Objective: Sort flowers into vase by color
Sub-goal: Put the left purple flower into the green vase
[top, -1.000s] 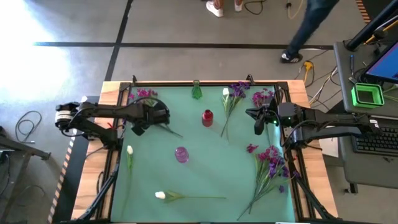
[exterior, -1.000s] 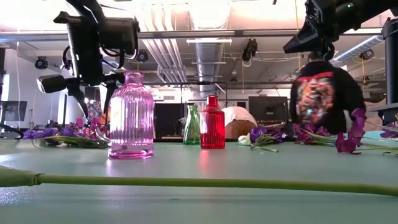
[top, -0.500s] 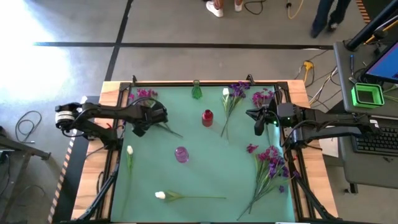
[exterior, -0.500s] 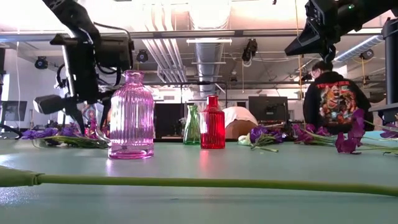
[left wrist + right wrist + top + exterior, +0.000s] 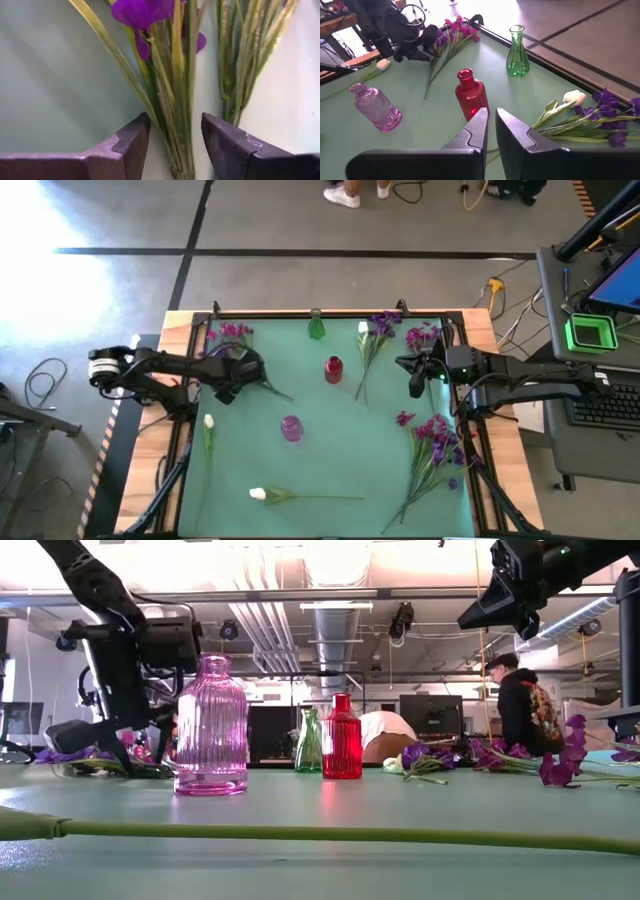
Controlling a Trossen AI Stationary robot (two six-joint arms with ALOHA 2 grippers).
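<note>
Left gripper (image 5: 232,382), jaws apart, straddles the green stems of the purple-flowered bunch (image 5: 172,75) lying on the teal mat (image 5: 320,450) at its far left corner. Right gripper (image 5: 415,376), fingers closed and empty, hovers to the right of the red ribbed glass vase (image 5: 333,368).

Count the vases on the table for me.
3: green vase at the far edge, red vase near the middle, pink vase nearer the front. None appears hidden.
</note>
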